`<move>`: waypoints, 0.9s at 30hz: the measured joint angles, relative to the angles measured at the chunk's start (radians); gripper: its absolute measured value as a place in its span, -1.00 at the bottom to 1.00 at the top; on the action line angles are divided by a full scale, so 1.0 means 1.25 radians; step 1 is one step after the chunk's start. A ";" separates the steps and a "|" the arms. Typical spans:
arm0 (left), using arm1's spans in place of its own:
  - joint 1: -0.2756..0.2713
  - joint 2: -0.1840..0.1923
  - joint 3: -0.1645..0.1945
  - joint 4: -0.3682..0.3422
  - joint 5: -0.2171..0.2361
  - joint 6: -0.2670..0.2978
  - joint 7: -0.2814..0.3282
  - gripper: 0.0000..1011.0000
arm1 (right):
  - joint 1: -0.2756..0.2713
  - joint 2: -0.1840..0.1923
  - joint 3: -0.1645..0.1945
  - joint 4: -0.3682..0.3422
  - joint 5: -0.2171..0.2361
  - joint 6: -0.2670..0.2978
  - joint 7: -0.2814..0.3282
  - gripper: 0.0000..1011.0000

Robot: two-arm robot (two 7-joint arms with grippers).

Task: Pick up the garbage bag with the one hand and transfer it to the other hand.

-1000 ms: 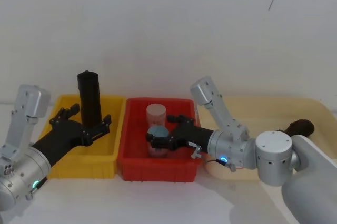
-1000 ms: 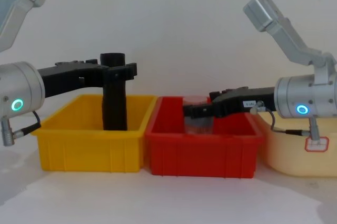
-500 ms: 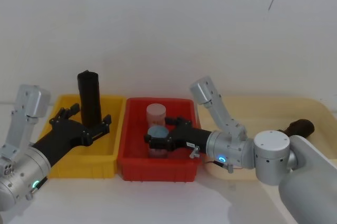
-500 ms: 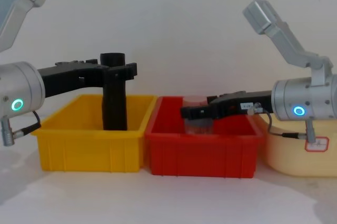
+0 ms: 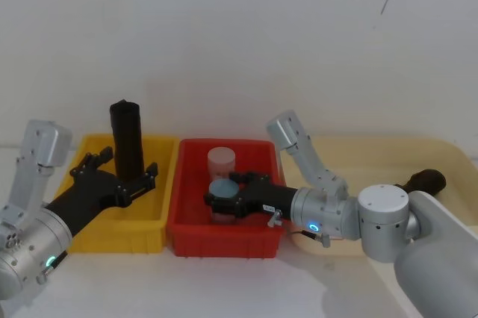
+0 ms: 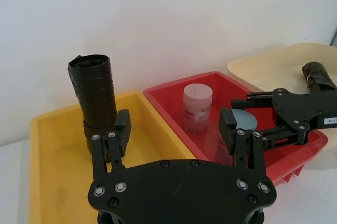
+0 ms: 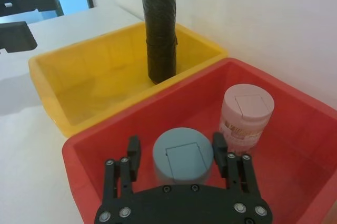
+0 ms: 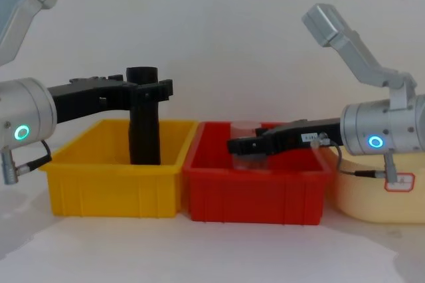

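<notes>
The garbage bag (image 5: 127, 135), a black roll with a band at mid-height (image 7: 159, 24), stands upright in the yellow bin (image 5: 134, 234) and rises well above its rim (image 8: 144, 120). My left gripper (image 5: 123, 164) is open at the roll's upper part (image 8: 156, 89). In the left wrist view the roll (image 6: 93, 90) stands just beyond one fingertip, not between the two (image 6: 175, 129). My right gripper (image 5: 224, 189) is mostly open inside the red bin (image 5: 224, 242), its fingers on either side of a blue-lidded jar (image 7: 182, 155).
A pink-lidded jar (image 5: 221, 160) stands behind the blue one in the red bin. A beige tray (image 5: 373, 146) at the right holds a dark roll lying on its side (image 5: 426, 179). A white wall is close behind the bins.
My right gripper has begun to close on the blue-lidded jar. The left gripper and the roll have not moved.
</notes>
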 joint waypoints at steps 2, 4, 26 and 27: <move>0.000 0.000 0.000 0.000 0.000 0.000 0.000 0.98 | 0.000 0.001 -0.002 -0.001 -0.001 0.000 -0.001 0.66; 0.000 0.000 0.000 0.000 0.000 0.000 0.000 0.98 | 0.000 0.003 -0.004 -0.003 -0.001 0.001 -0.002 0.54; 0.000 0.000 0.000 0.000 0.000 0.000 0.000 0.98 | -0.026 0.044 0.032 -0.147 0.005 -0.005 -0.065 0.30; 0.000 0.000 0.000 0.000 0.000 0.000 0.000 0.98 | -0.028 0.047 0.036 -0.154 0.005 -0.006 -0.069 0.30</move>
